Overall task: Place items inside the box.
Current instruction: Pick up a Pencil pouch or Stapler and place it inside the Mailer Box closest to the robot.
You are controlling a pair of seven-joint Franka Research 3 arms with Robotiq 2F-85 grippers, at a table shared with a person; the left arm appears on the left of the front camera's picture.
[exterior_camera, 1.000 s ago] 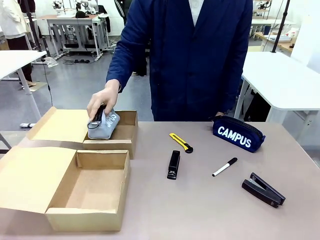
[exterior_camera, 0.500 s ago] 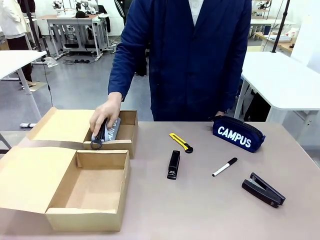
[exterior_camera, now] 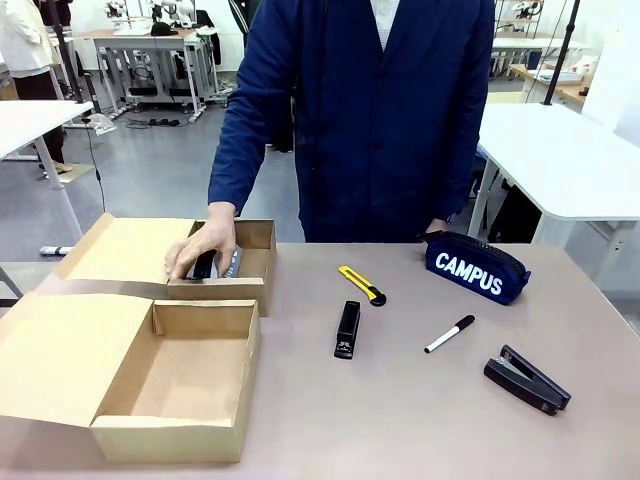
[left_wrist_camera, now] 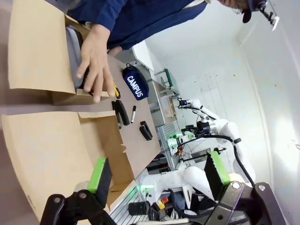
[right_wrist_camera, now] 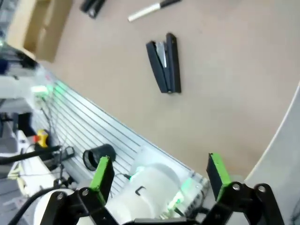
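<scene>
The left claw (left_wrist_camera: 158, 173) stands with its green-padded fingers wide apart and nothing between them, and the right claw (right_wrist_camera: 158, 172) is spread just as wide and equally bare. From the left wrist, far ahead of the left claw and toward its left-hand finger, a person's hand (left_wrist_camera: 96, 65) lies flat on the grey zip pouch (exterior_camera: 231, 263), which sits down inside the far cardboard box (exterior_camera: 215, 293); the near cardboard box (exterior_camera: 165, 440) lies between that and the claw. The front camera adds the spread on the table (exterior_camera: 400, 430): the yellow utility knife (exterior_camera: 362, 285), the closed black stapler (exterior_camera: 347, 329), the black-and-white marker (exterior_camera: 450, 334) and the navy CAMPUS pencil case (exterior_camera: 475, 266), all apart from one another. The right wrist gives the close look at the hinged-open black stapler (right_wrist_camera: 165, 62) (its jaw parted, metal showing), lying well ahead of the right claw and roughly in line with the gap between its fingers, the marker farther on beyond it
</scene>
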